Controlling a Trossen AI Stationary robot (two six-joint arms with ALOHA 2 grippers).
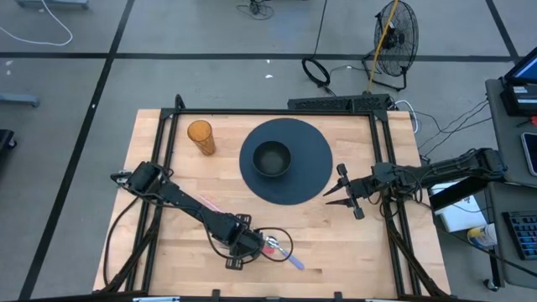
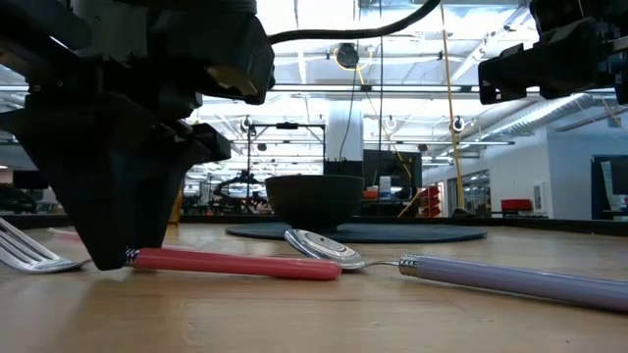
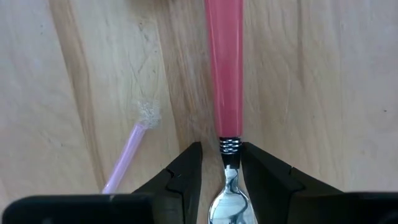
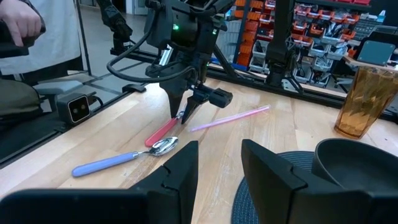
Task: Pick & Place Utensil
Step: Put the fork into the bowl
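A red-handled utensil (image 1: 273, 245) lies flat on the wooden table near its front edge. Its metal head, which shows tines (image 2: 29, 257) in the low view, lies on the far side of the fingers from the handle. My left gripper (image 3: 222, 149) points down at the tabletop. It is open, with one finger on each side of the utensil's thin metal neck (image 3: 229, 147), just behind the red handle (image 3: 224, 68). A lavender-handled spoon (image 1: 292, 260) lies close beside it. My right gripper (image 1: 334, 186) hovers open by the table's right side and holds nothing.
A dark plate (image 1: 315, 172) with a dark bowl (image 1: 271, 158) on it sits at the table's centre back. An amber cup (image 1: 200, 137) stands at the back left. A pink straw (image 1: 210, 204) lies just behind my left arm. Someone's hand (image 4: 18, 22) shows beyond the table.
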